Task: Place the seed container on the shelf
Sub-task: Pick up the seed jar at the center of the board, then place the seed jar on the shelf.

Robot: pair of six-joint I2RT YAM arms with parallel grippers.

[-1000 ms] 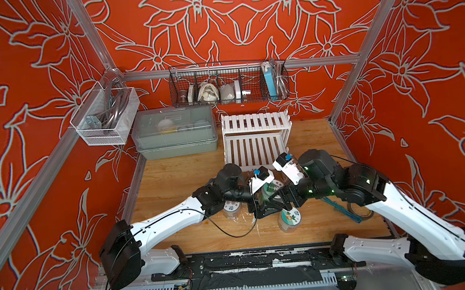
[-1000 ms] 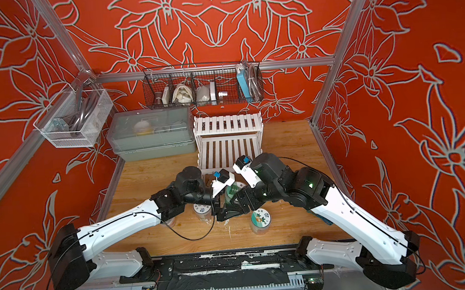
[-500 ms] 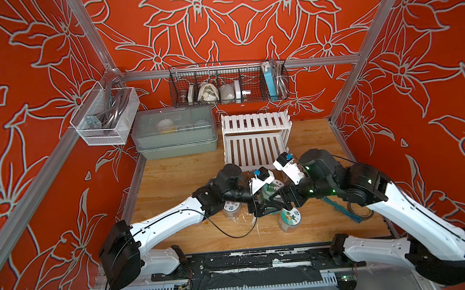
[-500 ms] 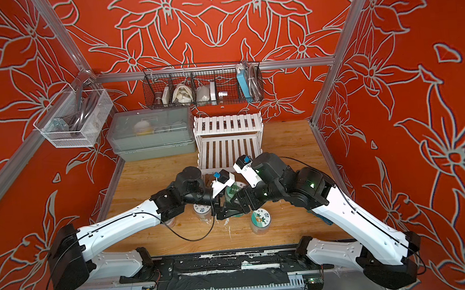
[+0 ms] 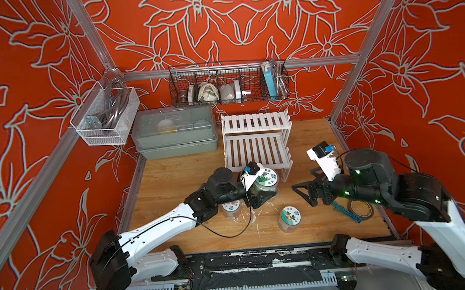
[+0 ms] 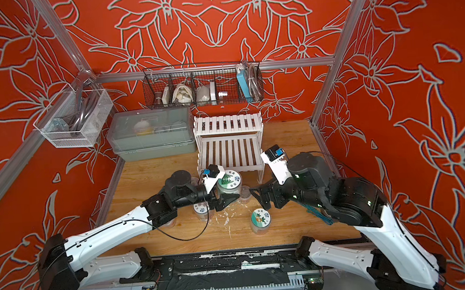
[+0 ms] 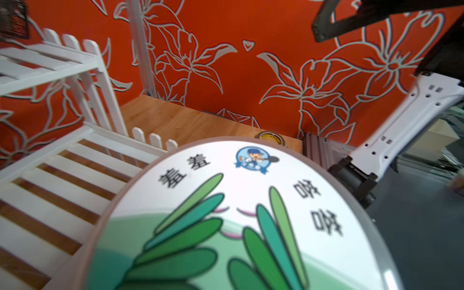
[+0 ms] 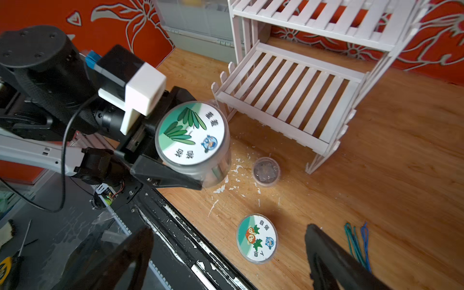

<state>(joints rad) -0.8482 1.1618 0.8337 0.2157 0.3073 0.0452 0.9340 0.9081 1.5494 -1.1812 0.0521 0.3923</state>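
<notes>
Seed container: clear jar [image 5: 266, 177] with a green-leaf lid, upright, just before the front edge of the shelf's lower tier. It is not on the shelf yet and appears lifted off the worktop [image 5: 172, 178].
Left hand: the left hand [image 5: 264, 189] is clamped on the jar's side wall below the lid. Gripping from the side probably leaves the base free to land flat on the slats.
Shelf: the shelf [image 5: 257, 149] has both tiers bare. The lower tier is nearest, but the top one is the likely target.
Right hand: the right hand [image 5: 302, 182] is spread wide and empty, well apart from the jar, apparently standing clear of the route.
Hazard: a small lidless pot [image 8: 266, 171] sits near the shelf's front leg.
Spares: an orange-motif jar [image 5: 289, 216] and a third jar [image 5: 231, 207] under the left arm stand on the worktop.
Stage: carrying; placement is not yet done.
</notes>
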